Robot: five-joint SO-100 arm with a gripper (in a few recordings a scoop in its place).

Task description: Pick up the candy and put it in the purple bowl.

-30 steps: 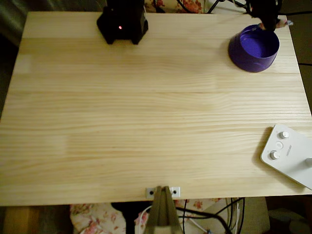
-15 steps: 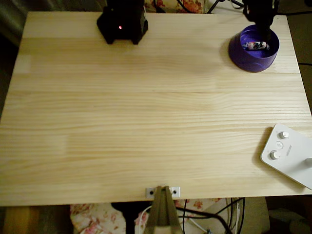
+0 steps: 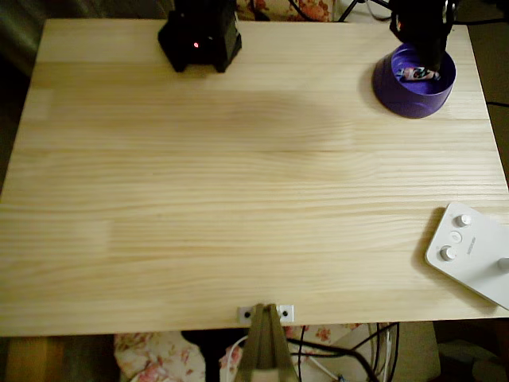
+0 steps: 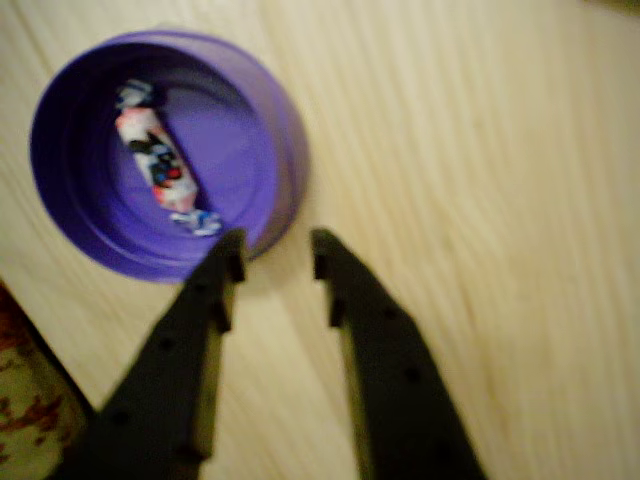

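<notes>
Candy (image 4: 158,170) lies inside the purple bowl (image 4: 270,120), which sits near the far right corner of the wooden surface (image 3: 238,183) in the overhead view. Fingers (image 4: 275,260) hang parted and empty above the bowl's rim. A white device with knobs (image 3: 469,251) overhangs the right edge, well apart; a black base (image 3: 199,36) stands at the far edge.

Candy (image 4: 158,165): small wrapped sweet, pinkish-white wrapper, dark and red marks mid-body, twisted bluish ends. Lying flat inside purple bowl (image 4: 262,110), on bowl floor, long axis slanted in wrist view, free of any grip. Purple bowl: round, deep, thick-walled, upright, open side up, at far right corner of desk in overhead view (image 3: 395,83), candy (image 3: 415,74) visible within.
</notes>
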